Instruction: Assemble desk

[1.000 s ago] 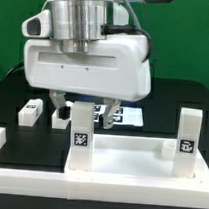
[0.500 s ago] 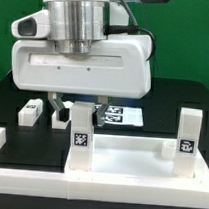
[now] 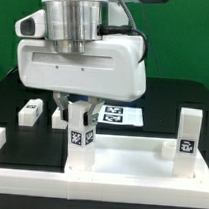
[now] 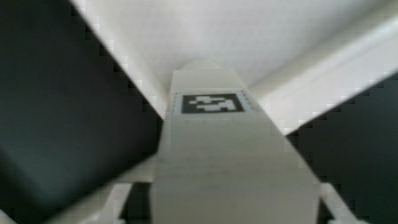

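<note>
From where I stand, the exterior view shows the desk top (image 3: 130, 152) lying flat at the front of the black table (image 3: 168, 101), rim upward. An upright leg (image 3: 80, 139) stands at its near corner on the exterior view's left, and a second upright leg (image 3: 188, 136) at the near corner on the exterior view's right. The gripper (image 3: 80, 111) hangs straight over the first one, its jaws drawn partway in with a finger on either side of the leg's top. The pads are pressing against the leg. Behind, a loose leg (image 3: 30, 112) and another loose leg (image 3: 60, 117) lie on the table, with the marker board (image 3: 117, 115) further along. The wrist view looks straight down the leg, its square tag (image 4: 214, 103) sharp near the far end, with the desk top's rim and the dark table beyond. The pale shapes at either side of the leg are probably the fingers, though they are blurred. The leg looks like light, stiff, smooth plastic, so I'd judge it apt to slip or tip. A square pinch across its flat sides near the top seems the sound hold.
</note>
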